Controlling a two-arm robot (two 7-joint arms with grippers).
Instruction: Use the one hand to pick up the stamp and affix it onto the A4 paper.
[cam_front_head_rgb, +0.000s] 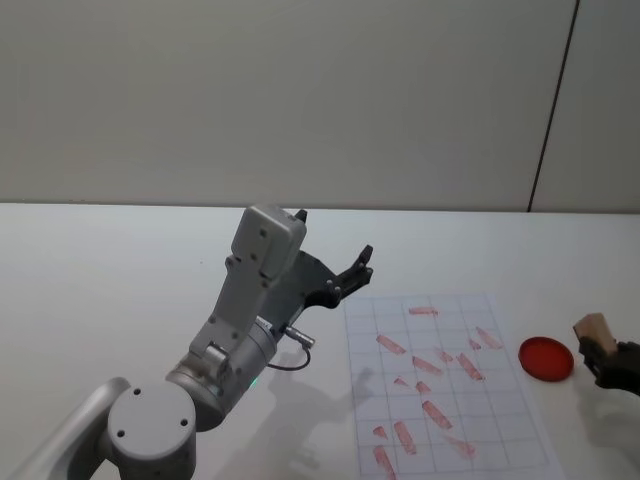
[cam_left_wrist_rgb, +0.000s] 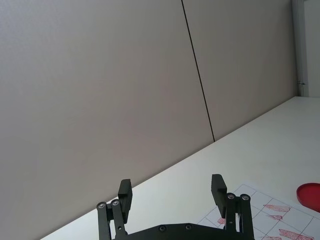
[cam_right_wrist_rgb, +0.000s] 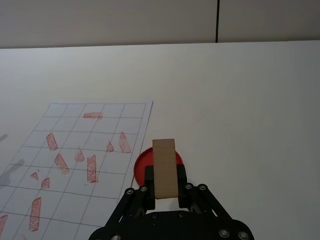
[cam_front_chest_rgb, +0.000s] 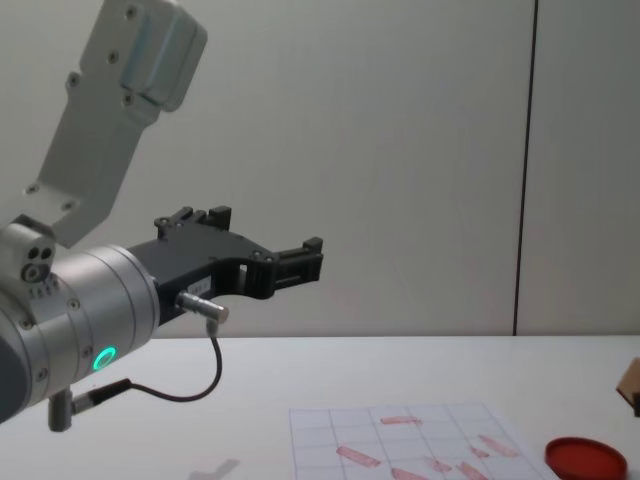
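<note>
The stamp, a small tan wooden block, is held upright in my right gripper at the far right, just right of the round red ink pad. In the right wrist view the gripper is shut on the stamp, which hovers in front of the ink pad. The A4 paper, a gridded sheet with several reddish stamp marks, lies flat to the left of the pad. My left gripper hangs open and raised above the table, left of the paper's far corner.
The left arm's grey elbow and forearm rise over the table left of the paper. A thin cable loops under its wrist. White tabletop stretches left and behind, ending at a plain wall.
</note>
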